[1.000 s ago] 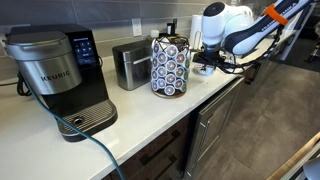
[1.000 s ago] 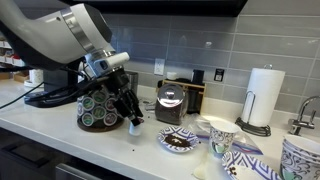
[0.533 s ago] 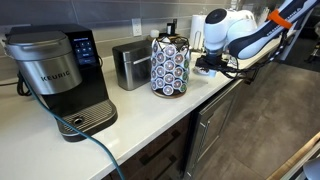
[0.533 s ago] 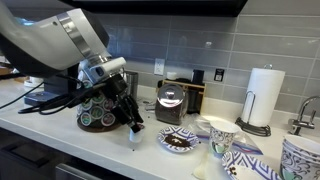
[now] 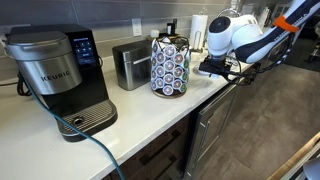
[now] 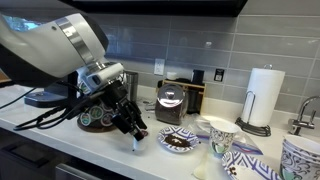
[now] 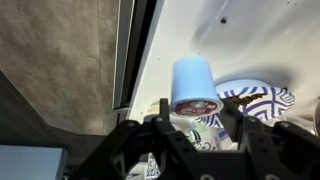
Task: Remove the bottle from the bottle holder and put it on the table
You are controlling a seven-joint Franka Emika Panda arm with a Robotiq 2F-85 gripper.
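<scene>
On the long white table (image 5: 150, 112), the biggest thing in play is the 1 robot arm (image 6: 55, 48), seen bent low over the counter's front edge. Next in size, the bottle holder (image 5: 170, 66) is seen standing upright on the table, a round rack packed with small pods, with the arm's wrist just beside it in both exterior views. A patterned plate (image 6: 180, 142) is seen lying flat near the gripper on the side away from the holder.

The gripper (image 6: 132, 131) is pointed down at the table, its fingers set narrowly, 1 on each side of the bottle (image 7: 193, 83). Whether the pads are pressing on it or have a sliver of gap cannot be told from these views.

The bottle itself, a small pale blue piece, is out of the holder and sits right under the fingertips in an exterior view (image 6: 136, 146); whether it touches the table or is held above it cannot be judged. Its long axis is seen running in line with the fingers, roughly upright, so the coming move is judged to turn on a straight release and a lift directly away along that same axis.
</scene>
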